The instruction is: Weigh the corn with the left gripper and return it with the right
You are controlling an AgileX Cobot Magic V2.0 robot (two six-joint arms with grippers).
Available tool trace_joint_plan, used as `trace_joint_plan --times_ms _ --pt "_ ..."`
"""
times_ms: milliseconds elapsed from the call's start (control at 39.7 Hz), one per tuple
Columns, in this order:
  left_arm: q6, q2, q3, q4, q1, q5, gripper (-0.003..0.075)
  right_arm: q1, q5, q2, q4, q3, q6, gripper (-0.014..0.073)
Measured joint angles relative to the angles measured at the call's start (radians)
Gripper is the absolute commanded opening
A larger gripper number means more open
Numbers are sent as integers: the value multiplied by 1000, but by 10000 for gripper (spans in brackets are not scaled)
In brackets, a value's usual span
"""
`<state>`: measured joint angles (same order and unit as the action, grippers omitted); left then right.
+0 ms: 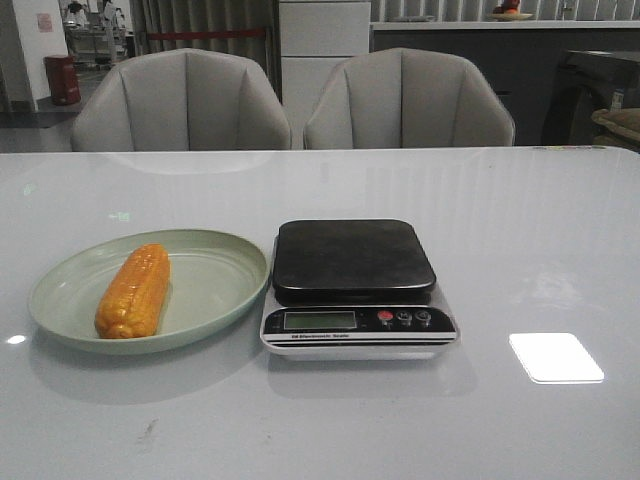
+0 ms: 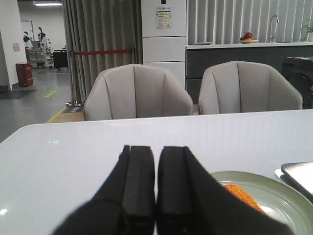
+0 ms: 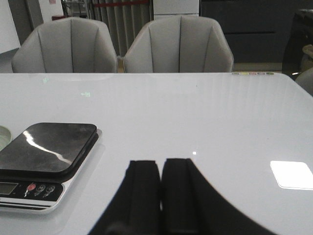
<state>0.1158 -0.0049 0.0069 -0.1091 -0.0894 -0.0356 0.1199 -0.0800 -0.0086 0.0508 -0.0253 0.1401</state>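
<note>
The orange-yellow corn [image 1: 134,290] lies lengthwise on the left half of a pale green plate [image 1: 215,275], left of the kitchen scale [image 1: 353,285]. The scale's black platform carries nothing. In the left wrist view my left gripper [image 2: 156,152] is shut and empty, with the plate rim [image 2: 274,185] and one end of the corn [image 2: 242,195] just beside its fingers. My right gripper [image 3: 161,164] is also shut with nothing in it, over bare table to the right of the scale [image 3: 46,156]. Neither gripper appears in the front view.
Two grey chairs [image 1: 185,100] stand behind the far table edge. A bright window reflection [image 1: 555,357] lies on the white tabletop right of the scale. The scale's display and buttons [image 1: 403,318] face the near edge.
</note>
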Motion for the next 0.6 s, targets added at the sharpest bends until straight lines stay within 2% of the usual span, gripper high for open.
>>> trace_joint_plan --times_ms 605 --pt "0 0 0 0 0 -4 114 -5 8 0 2 0 0 147"
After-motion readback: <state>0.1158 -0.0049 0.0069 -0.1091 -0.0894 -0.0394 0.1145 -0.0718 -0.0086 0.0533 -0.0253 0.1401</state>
